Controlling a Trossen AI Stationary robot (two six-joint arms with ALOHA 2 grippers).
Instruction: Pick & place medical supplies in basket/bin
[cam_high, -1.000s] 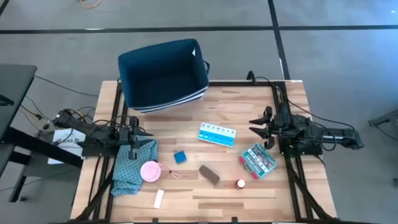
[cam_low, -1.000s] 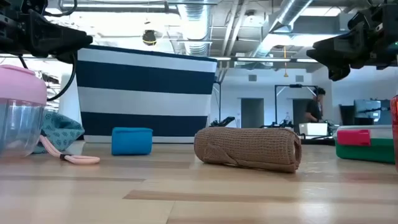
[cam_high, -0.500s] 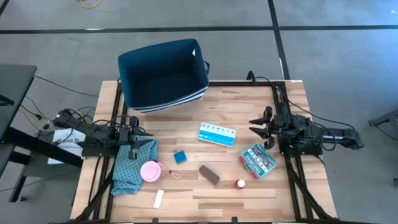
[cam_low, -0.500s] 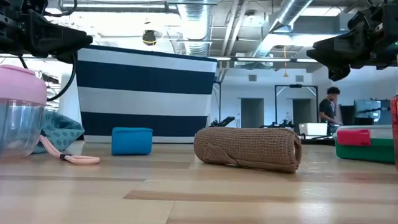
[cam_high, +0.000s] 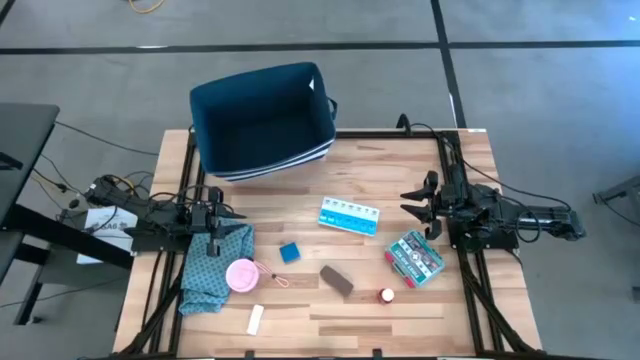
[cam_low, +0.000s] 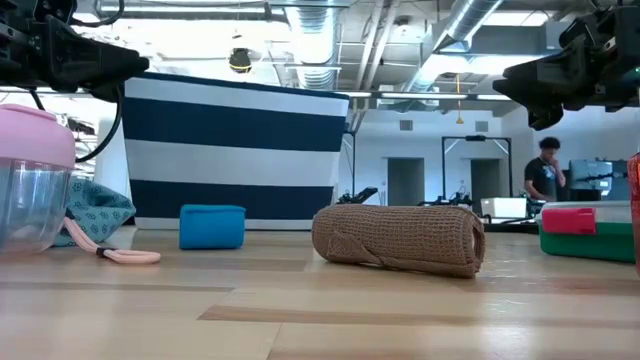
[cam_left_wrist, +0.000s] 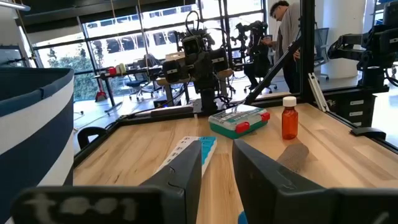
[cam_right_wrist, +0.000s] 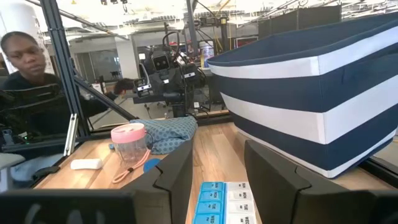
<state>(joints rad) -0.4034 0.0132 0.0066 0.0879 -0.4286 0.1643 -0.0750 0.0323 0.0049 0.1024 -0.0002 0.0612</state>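
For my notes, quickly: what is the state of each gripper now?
Left gripper: open, holding nothing.
Right gripper: open, holding nothing.

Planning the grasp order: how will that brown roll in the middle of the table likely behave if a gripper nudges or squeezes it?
The brown roll looks like wound woven bandage, so it probably gives under a squeeze. It lies on its rounded side, so a sideways nudge may roll it. It likely weighs little for its bulk.
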